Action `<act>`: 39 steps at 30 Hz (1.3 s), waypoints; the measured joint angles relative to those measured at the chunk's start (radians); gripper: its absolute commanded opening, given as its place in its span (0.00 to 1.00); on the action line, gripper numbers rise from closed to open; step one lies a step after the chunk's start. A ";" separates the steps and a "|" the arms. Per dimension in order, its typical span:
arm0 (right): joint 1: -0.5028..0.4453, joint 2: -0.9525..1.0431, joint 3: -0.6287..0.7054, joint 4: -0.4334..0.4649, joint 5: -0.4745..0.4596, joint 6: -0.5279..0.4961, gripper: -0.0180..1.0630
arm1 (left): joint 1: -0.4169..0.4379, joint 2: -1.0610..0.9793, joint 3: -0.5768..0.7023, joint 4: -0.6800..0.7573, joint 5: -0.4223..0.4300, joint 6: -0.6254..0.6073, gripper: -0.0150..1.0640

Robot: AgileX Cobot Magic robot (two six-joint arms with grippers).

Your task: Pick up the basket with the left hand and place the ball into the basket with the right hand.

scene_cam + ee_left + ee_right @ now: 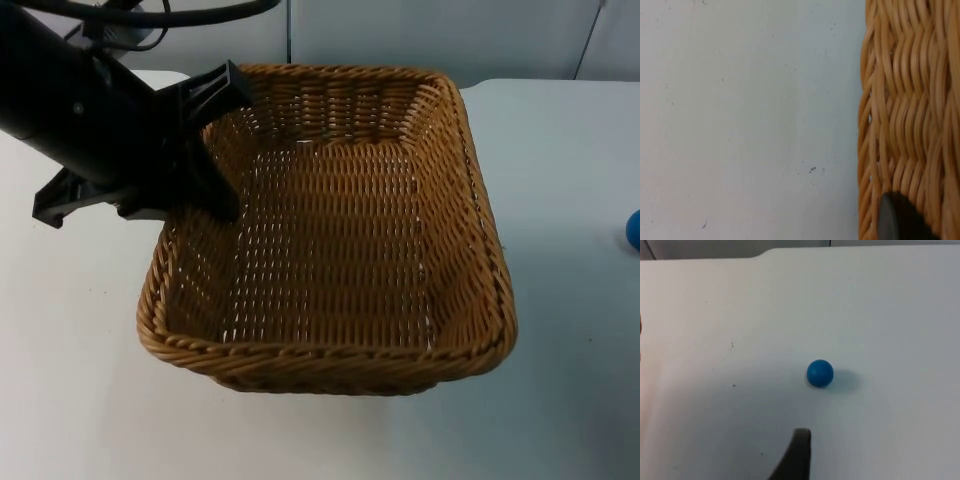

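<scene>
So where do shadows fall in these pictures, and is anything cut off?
Right wrist view: the blue ball casts a soft shadow on the table. Top view: the ball is cropped at the edge; the left gripper darkens the basket wall beneath.

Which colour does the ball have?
The ball is blue, best seen in the right wrist view.

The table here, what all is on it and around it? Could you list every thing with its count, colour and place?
basket: one, brown wicker, empty, middle of the table, its left rim at the left gripper.
ball: one, blue, on the table to the right of the basket, apart from it.
table: one, white, under everything.
partition wall: one, grey, behind the table.
left gripper: one, black, at the basket's left rim.
right gripper: one, black fingertip, short of the ball, not touching it.
</scene>
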 measured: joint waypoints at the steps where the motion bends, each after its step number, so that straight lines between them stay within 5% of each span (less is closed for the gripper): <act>1: 0.000 0.053 -0.029 -0.002 -0.004 -0.005 0.78 | 0.000 0.000 0.000 0.000 0.000 0.000 0.01; 24: 0.000 0.863 -0.331 -0.002 -0.078 -0.083 0.80 | 0.000 0.000 0.000 0.000 -0.002 0.006 0.01; 39: 0.000 1.162 -0.435 -0.002 -0.147 -0.117 0.80 | 0.000 0.000 0.000 0.000 -0.002 0.006 0.01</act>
